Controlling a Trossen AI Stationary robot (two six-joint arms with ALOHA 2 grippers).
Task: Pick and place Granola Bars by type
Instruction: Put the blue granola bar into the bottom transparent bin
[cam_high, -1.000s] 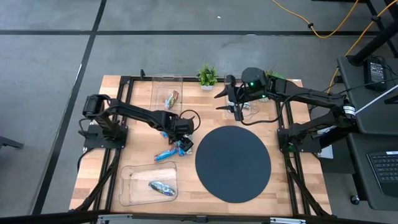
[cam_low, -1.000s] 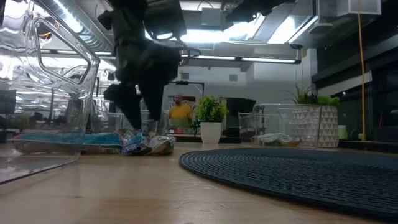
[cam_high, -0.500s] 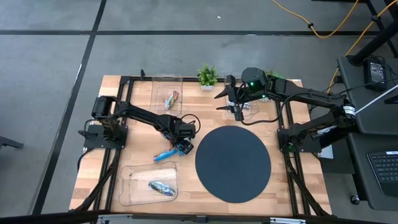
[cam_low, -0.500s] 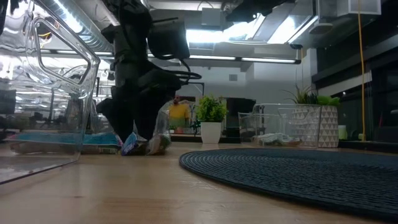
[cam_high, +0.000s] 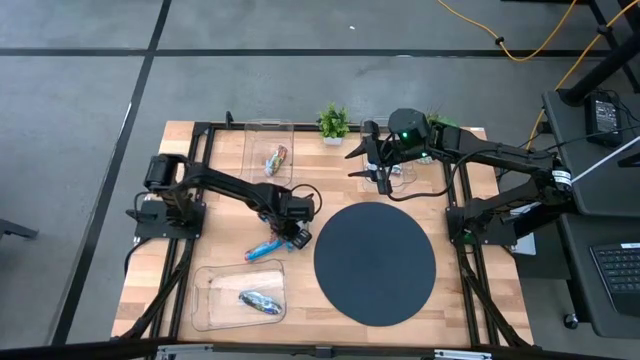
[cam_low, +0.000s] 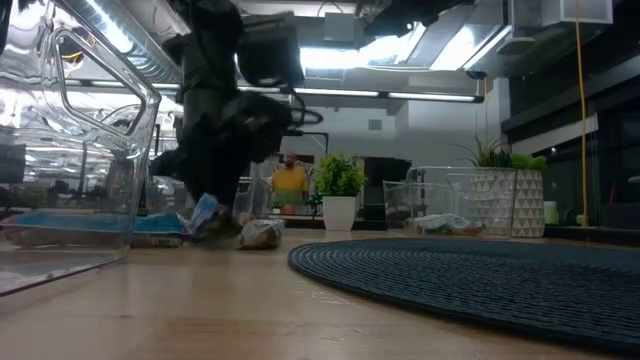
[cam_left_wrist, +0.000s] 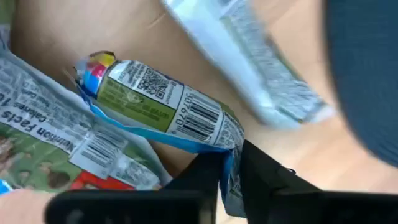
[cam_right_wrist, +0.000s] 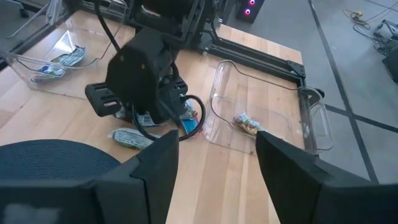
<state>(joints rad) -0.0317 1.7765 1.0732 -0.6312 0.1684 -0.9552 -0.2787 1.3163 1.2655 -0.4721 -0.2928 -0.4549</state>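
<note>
My left gripper (cam_high: 292, 233) is down at the table's middle left, shut on a blue-edged granola bar (cam_left_wrist: 155, 106) with a green label. The bar (cam_high: 265, 248) stretches from the gripper toward the far side. A silver-white bar (cam_left_wrist: 249, 56) lies flat on the wood beside it (cam_low: 260, 233). A third wrapper (cam_left_wrist: 50, 143) lies next to the held bar. My right gripper (cam_right_wrist: 217, 174) hangs open and empty over the far right of the table (cam_high: 378, 175). My left gripper pinches the bar's crimped end seal (cam_left_wrist: 231, 163) between its two fingers. The fingers come from above, pointing down. That end (cam_low: 203, 213) is tipped up off the wood, and the bar's other end (cam_high: 252, 253) still lies on the table.
A clear tray (cam_high: 240, 295) at the near left holds one bar. Another clear tray (cam_high: 270, 155) at the far left holds one bar (cam_right_wrist: 245, 123). A dark round mat (cam_high: 375, 262) covers the middle right. A small potted plant (cam_high: 333, 122) stands at the far edge.
My left gripper has shut on the blue-edged bar's end. That end has come up off the wood and tipped, while the silver-white bar beside it has stayed on the table.
</note>
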